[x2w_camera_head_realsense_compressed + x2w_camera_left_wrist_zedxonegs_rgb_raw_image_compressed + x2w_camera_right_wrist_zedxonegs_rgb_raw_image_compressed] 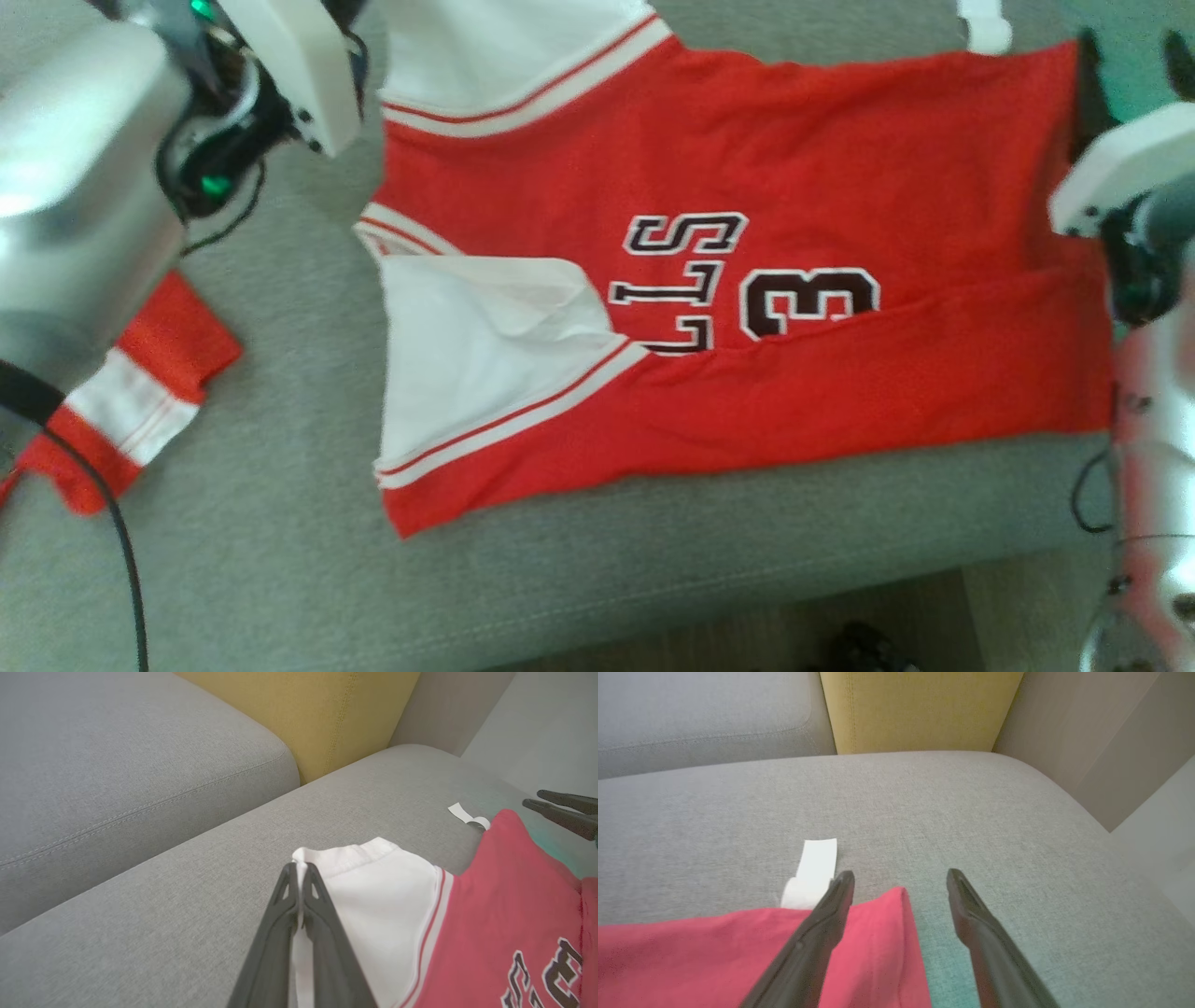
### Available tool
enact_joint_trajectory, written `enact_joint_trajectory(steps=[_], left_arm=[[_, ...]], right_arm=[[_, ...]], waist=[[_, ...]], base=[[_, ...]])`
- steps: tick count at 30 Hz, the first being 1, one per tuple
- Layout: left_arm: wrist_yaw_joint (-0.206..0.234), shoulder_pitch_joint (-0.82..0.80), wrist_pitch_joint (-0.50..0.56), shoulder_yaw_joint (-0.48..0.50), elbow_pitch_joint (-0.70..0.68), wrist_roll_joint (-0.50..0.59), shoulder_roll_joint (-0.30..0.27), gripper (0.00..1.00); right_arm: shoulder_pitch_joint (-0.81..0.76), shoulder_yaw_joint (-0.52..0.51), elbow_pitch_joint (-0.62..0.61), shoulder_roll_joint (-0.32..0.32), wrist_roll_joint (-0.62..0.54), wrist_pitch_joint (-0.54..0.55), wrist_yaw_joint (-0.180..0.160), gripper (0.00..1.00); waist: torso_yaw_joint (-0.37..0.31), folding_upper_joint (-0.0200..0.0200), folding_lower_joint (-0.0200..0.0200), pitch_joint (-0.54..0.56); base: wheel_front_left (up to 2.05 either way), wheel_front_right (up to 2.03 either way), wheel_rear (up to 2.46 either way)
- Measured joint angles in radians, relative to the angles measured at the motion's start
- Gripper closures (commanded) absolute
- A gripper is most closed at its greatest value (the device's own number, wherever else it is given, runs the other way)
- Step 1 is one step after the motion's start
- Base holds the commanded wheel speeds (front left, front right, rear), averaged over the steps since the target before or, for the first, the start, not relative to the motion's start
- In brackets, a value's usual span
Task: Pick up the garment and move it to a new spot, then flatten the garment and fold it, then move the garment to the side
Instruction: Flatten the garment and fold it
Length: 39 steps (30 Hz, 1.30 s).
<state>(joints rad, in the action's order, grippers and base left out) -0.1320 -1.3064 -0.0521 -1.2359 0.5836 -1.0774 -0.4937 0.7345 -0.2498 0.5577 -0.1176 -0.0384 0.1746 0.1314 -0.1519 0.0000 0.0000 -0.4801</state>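
Garment point(794, 159) — a red jersey-knit shirt with white sleeves, red-and-white striped trim and black, white-edged lettering point(808, 303) — lies spread across the seat of a grey woven-fabric sofa point(280, 579), its length running left to right in the head view. The near long edge is folded up over the body, so the fold covers the lower part of the lettering. The near white sleeve point(476, 355) lies flat with a soft crease in it. At the far left corner, the left fingers point(280, 924) are pressed together on the hemmed edge of the far white sleeve point(373, 882), with a thin strip of white cloth pinched between their tips; the sleeve rests on the seat. At the far right corner, the right fingers point(817, 938) stand wide apart, one over the red cloth and the other over bare grey seat, so the red corner sits between them; they grip nothing. A small white label point(815, 868) sticks out from the red edge just beside that corner. Behind the seat stands a mustard-yellow upholstered panel point(327, 714), next to a second grey cushion point(117, 765). Near the left arm, a red cloth piece with a white band point(140, 392) lies on the seat, apart from the shirt body — whether it joins the garment I cannot tell. A black cable point(121, 560) hangs across it.
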Motion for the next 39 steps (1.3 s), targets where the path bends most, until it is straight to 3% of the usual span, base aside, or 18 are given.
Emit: enact_joint_trajectory(steps=[8,21,22,23,32,39], left_arm=[[0.007,0.017,-0.013,-0.013,-0.098,0.002,-0.007,1.0],[0.027,0.033,-0.006,-0.019,-0.131,0.004,-0.026,1.0],[0.027,0.033,-0.006,-0.019,-0.131,0.004,-0.026,1.0],[0.028,0.033,-0.005,-0.018,-0.13,0.004,-0.027,1.0],[0.044,0.033,-0.035,-0.013,-0.079,0.009,-0.038,1.0],[0.044,0.013,-0.065,-0.003,-0.015,0.023,-0.039,1.0]], right_arm=[[0.06,-0.054,0.148,-0.04,-0.058,0.048,0.0,0.0],[0.134,-0.058,0.271,-0.058,-0.104,0.055,0.0,0.0],[0.134,-0.058,0.271,-0.058,-0.104,0.055,0.0,0.37],[0.139,-0.057,0.279,-0.059,-0.104,0.058,0.0,1.0],[0.158,-0.053,0.298,-0.063,-0.082,0.012,0.0,1.0],[0.222,-0.06,0.26,-0.016,-0.066,-0.065,0.0,1.0]], waist=[[0.079,0.0,0.0,0.01],[0.08,0.0,0.0,-0.017],[0.08,0.0,0.0,-0.017],[0.08,0.0,0.0,-0.017],[0.073,0.0,0.0,-0.012],[0.065,0.0,0.0,-0.025]], base=[[0.0,0.0,0.0],[0.0,0.0,0.0],[0.0,0.0,0.0],[0.0,0.0,0.0],[0.0,0.0,0.0],[0.0,0.0,0.0]])
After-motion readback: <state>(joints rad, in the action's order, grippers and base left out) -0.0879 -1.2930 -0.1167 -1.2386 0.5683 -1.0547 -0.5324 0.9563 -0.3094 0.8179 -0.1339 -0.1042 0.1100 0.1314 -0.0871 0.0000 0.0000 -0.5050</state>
